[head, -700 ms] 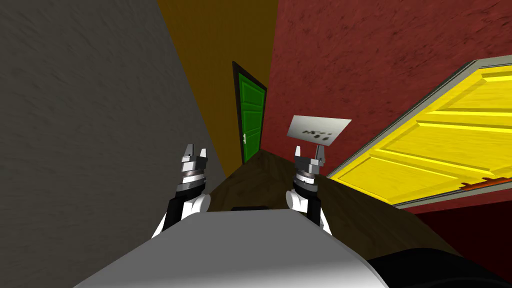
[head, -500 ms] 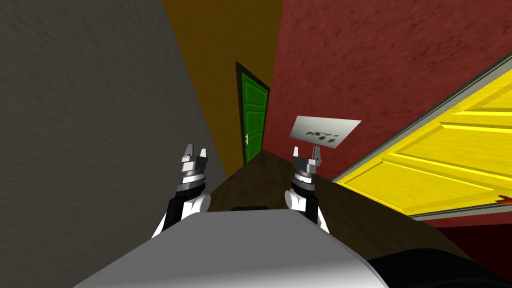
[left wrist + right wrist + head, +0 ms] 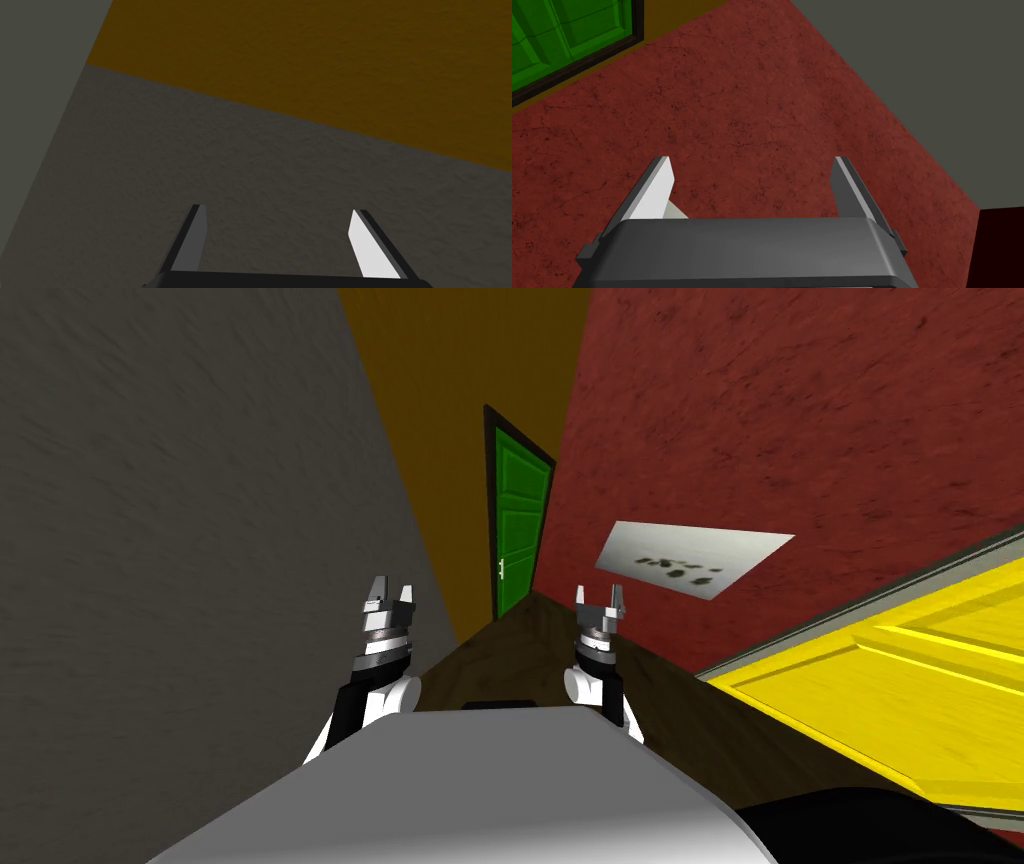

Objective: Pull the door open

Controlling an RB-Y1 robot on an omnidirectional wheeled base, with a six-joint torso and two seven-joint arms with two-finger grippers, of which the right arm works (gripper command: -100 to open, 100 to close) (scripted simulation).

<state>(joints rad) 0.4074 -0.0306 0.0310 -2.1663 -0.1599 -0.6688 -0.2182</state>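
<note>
- Red wall [image 3: 760,418], ahead of the right gripper [image 3: 598,593]: rough, mottled, finely cracked, matt.
- Grey wall [image 3: 150,538], beside the left gripper [image 3: 393,586]: matt, faintly grainy.
- Green door [image 3: 520,523], far ahead between both grippers: smooth, even, painted look.
- Yellow door [image 3: 900,688], out to the right gripper's right: streaky wood grain.
- Floor [image 3: 520,638], below the grippers: dark wood grain.

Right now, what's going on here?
Nothing is being handled yet. The robot stands in a corridor with both arms held out ahead of it. The left gripper and right gripper are open and empty. A green door is at the far end. A yellow door is close on the right, set in the red wall. Neither gripper is at a door handle.
</note>
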